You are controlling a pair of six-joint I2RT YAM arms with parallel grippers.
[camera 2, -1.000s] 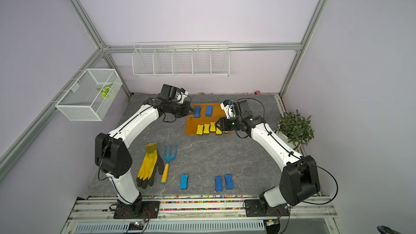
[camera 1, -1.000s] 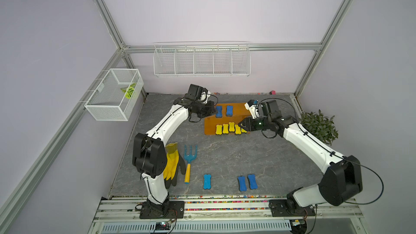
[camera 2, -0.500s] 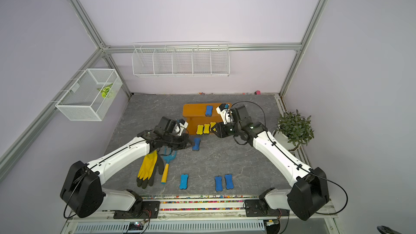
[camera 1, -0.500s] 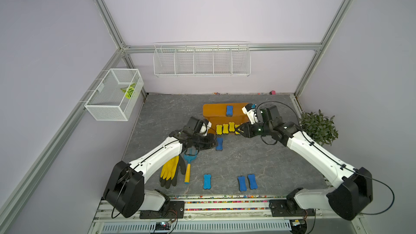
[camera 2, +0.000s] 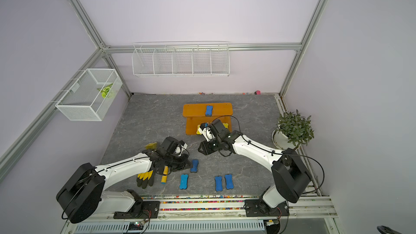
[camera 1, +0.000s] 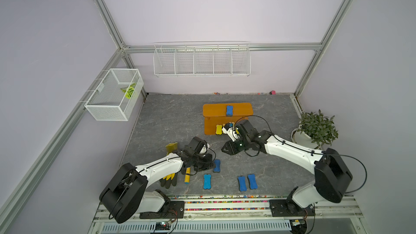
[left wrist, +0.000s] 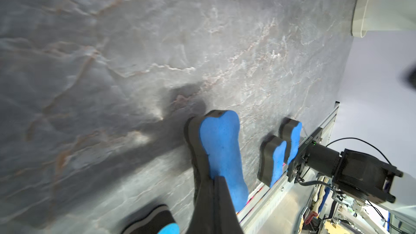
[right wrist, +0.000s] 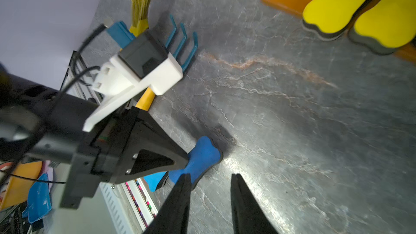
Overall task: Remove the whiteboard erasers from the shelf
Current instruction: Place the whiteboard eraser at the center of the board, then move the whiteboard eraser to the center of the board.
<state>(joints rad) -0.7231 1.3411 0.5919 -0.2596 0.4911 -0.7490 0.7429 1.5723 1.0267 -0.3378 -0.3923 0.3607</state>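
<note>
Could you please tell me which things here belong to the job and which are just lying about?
Job: shelf; top-tier blue eraser; lower-tier yellow erasers; held blue eraser in left claw; three loose blue erasers.
Lying about: gloves; hand rake; potted plant; wire rack; mesh basket.

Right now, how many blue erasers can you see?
5. One blue eraser on the shelf's upper board, another eraser pinched in the left gripper, three more erasers flat on the table near the front. The right arm may hide others.
</note>
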